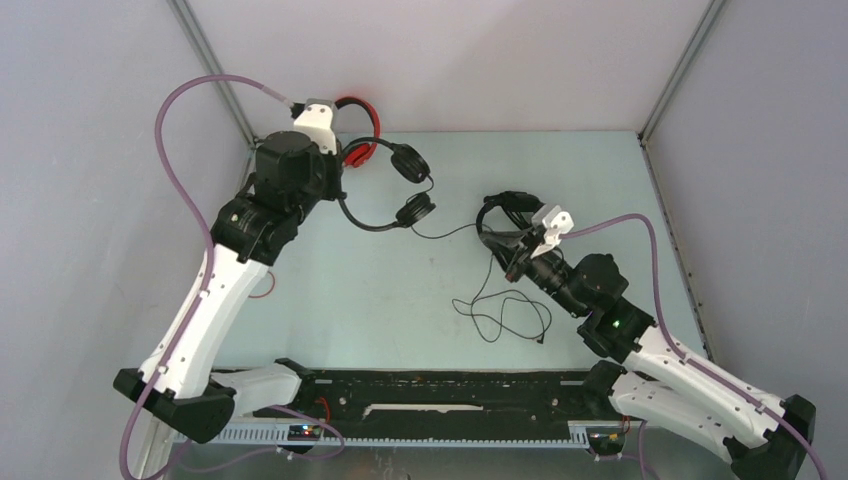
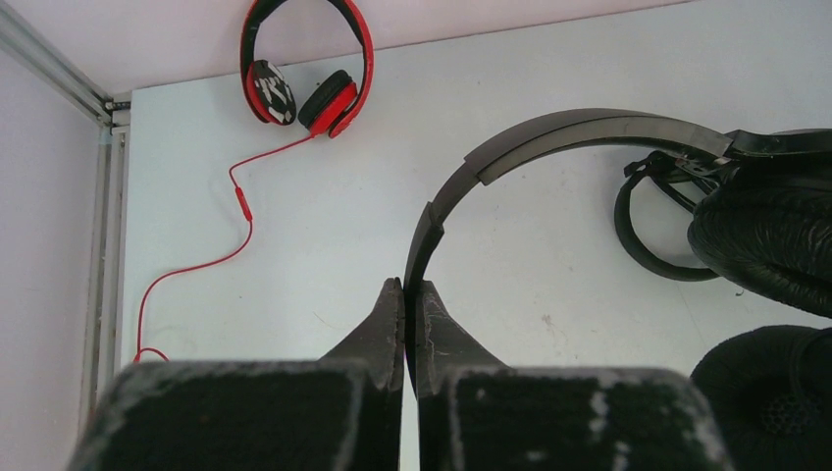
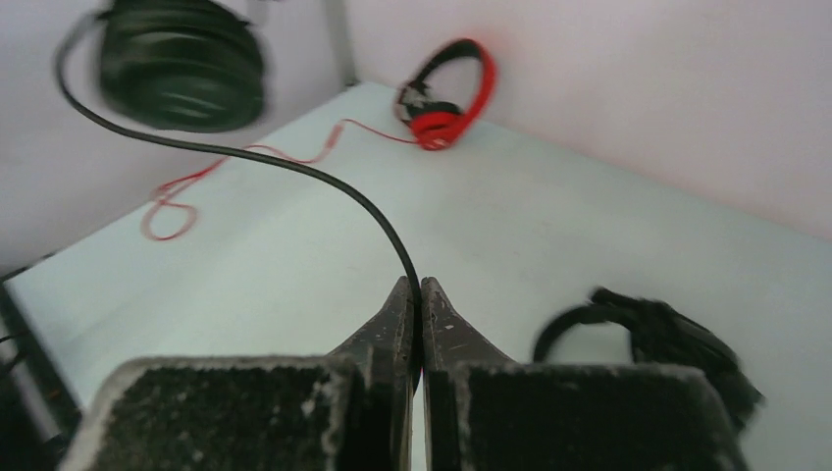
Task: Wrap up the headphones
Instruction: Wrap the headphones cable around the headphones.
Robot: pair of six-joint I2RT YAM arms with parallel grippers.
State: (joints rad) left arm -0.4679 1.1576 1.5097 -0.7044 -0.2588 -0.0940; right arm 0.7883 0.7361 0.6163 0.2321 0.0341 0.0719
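My left gripper point(image 2: 412, 290) is shut on the thin headband of a black headset point(image 2: 549, 137), held above the table; its ear cups point(image 2: 765, 235) hang to the right. In the top view this headset point(image 1: 410, 165) is at the back middle, beside my left gripper point(image 1: 336, 192). My right gripper point(image 3: 413, 292) is shut on its thin black cable point(image 3: 294, 167), which runs up to an ear cup point(image 3: 182, 64). The slack cable point(image 1: 500, 315) lies looped on the table. A second black headset point(image 1: 508, 222) lies bundled by my right gripper point(image 1: 513, 262). The red headset point(image 1: 360, 130) lies at the back wall.
The red cable point(image 2: 240, 196) trails along the table's left side towards the corner rail point(image 2: 103, 245). Grey walls close in the table at the left, back and right. The second black headset also shows on the table in the right wrist view point(image 3: 657, 339).
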